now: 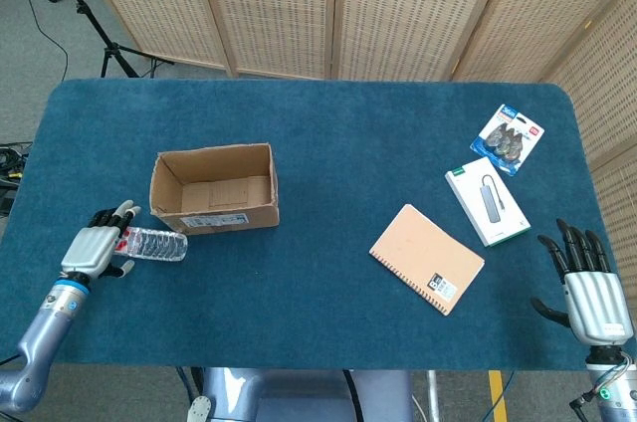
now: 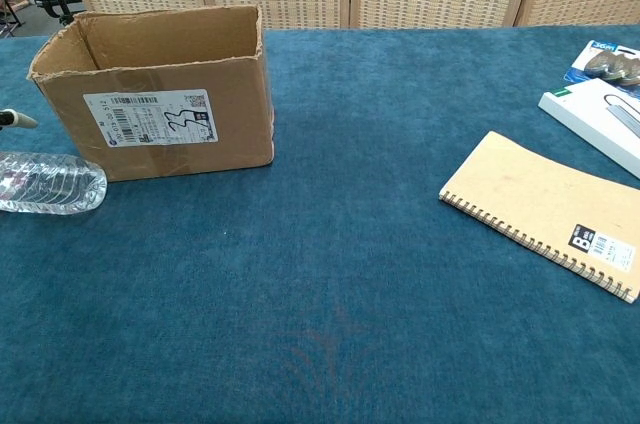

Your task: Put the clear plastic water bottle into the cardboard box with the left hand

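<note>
Only head view shows right hand [image 1: 590,295].

A table [image 1: 328,133] covered in blue cloth carries an open cardboard box [image 1: 213,188] near its left edge, a clear plastic water bottle [image 1: 149,242] (on its side) beside it, a spiral notebook [image 1: 426,258] right of centre, and two packaged items by the right edge.

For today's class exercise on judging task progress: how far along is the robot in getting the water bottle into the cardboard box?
Early stage. Done: the left hand is over the cap end of the water bottle, fingers apart. In hand: nothing is lifted; the bottle lies on its side on the table beside the cardboard box, and whether it is gripped cannot be told. Left: grasp, lift and place inside the open, empty box. The right hand rests open.
</note>
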Robot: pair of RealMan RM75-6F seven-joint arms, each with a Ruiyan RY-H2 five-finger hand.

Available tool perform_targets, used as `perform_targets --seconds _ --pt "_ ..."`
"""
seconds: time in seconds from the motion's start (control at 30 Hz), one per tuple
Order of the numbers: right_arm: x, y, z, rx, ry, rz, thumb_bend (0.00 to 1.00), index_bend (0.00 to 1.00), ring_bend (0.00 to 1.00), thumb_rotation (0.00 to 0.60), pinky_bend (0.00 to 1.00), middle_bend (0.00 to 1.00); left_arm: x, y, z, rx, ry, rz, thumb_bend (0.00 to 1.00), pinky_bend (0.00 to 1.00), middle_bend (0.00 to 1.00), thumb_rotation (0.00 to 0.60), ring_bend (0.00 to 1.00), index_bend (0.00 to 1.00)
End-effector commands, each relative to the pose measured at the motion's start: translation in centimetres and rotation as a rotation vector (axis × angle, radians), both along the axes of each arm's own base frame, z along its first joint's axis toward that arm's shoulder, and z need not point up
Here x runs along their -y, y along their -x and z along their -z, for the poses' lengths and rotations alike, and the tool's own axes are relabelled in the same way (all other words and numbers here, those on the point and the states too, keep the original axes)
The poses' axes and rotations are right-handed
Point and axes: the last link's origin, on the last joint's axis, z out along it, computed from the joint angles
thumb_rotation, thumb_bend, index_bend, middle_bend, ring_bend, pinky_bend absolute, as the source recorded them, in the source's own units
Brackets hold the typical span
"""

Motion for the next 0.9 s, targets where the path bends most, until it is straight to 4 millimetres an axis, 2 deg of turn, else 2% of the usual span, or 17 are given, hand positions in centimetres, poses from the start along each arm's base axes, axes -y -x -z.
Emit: perform_targets --seconds 0.03,0.2,0.43,0.63,0.7,0.9 --pt "0.0 0.0 -0.1 0.003 0.003 -0.002 0.11 0.16 0.0 0.6 0.0 0.0 -0.1 -0.2 0.5 -0.005 0.019 0.003 0.3 0.01 0.0 0.6 0.0 0.07" --pt "0.0 0.0 -0.1 0.006 0.008 -0.012 0.1 0.16 0.0 0.6 0.0 0.0 -0.2 -0.5 1.1 -0.01 0.039 0.003 0.32 0.01 0.02 0.6 0.0 0.1" --pt "0.0 -0.1 -0.1 0.01 0.015 -0.021 0.11 0.16 0.0 0.6 0.0 0.0 -0.1 -0.6 1.5 -0.019 0.042 0.011 0.43 0.08 0.11 0.6 0.0 0.2" --pt "0.0 -0.1 -0.2 0.015 0.024 -0.031 0.1 0.16 0.0 0.6 0.0 0.0 0.0 -0.4 2.0 -0.023 0.046 0.003 0.46 0.12 0.17 0.6 0.0 0.28" --pt "0.0 -0.1 -0.2 0.018 0.026 -0.034 0.1 0.16 0.0 0.6 0.0 0.0 0.0 -0.3 2.1 -0.023 0.047 -0.001 0.48 0.15 0.2 0.6 0.02 0.31" --pt "0.0 -0.2 -0.2 0.019 0.03 -0.041 0.11 0.16 0.0 0.6 0.0 0.0 0.1 -0.2 2.6 -0.027 0.033 0.008 0.62 0.24 0.31 0.6 0.13 0.46"
